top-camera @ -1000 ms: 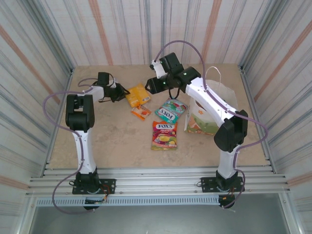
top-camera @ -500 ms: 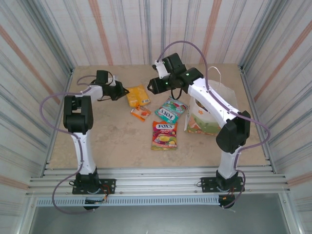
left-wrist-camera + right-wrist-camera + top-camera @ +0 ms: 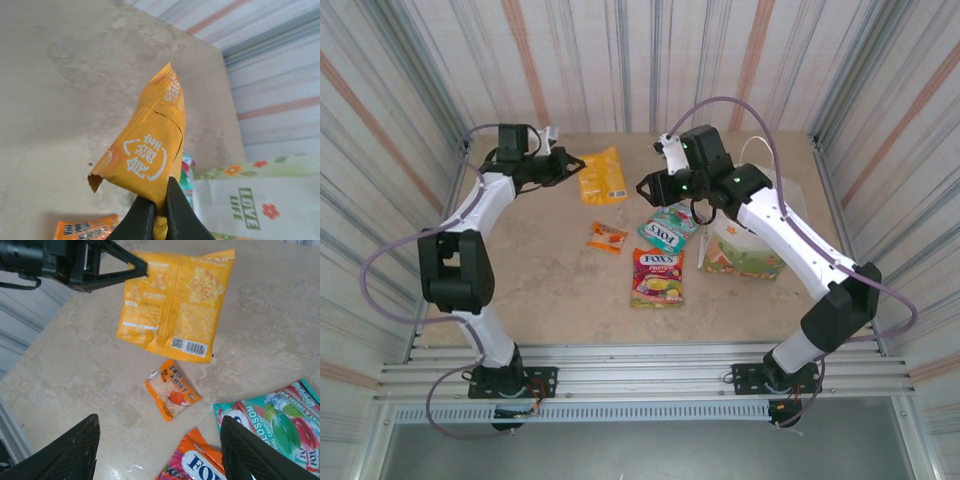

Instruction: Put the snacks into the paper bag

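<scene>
A beige, faintly mottled tabletop [image 3: 550,290] is closed in on three sides by ribbed metal walls [image 3: 570,60] striped white, grey and rust, with silver rails [image 3: 640,362] running along its near edge beside a slotted strip [image 3: 640,411].

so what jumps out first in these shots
The left gripper, shut on the gold pack and holding it up at the far side of the table. Next, the open right gripper hovering by the FOX'S packets mid-table, with the white bag to their right.
</scene>
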Controlling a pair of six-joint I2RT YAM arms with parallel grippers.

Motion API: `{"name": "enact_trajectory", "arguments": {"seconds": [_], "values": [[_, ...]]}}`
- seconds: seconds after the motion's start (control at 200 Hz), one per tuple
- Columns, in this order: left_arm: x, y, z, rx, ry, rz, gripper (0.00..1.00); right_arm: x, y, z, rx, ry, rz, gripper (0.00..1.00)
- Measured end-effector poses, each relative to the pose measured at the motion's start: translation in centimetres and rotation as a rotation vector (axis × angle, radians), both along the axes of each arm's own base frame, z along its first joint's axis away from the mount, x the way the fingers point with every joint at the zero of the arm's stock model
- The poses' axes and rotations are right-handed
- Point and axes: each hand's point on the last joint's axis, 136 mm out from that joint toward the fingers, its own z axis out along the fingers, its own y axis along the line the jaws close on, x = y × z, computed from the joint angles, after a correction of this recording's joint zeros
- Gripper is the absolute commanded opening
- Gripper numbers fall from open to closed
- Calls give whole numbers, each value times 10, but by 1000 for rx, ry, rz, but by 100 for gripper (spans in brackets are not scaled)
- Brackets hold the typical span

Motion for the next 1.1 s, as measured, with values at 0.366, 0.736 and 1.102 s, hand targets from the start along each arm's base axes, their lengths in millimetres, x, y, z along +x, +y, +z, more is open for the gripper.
{"name": "enact_trajectory", "arguments": {"seconds": [0.366, 0.736, 1.102], "values": [[-82, -55, 86, -95, -246, -256, 0, -14, -21, 21, 122, -51, 5, 66], [-142, -89, 143, -163, -525, -453, 0, -38, -54, 52, 354, -193, 59, 66], [-162, -105, 162, -203, -652, -551, 0, -63, -50, 83, 453, -308, 201, 64]]}}
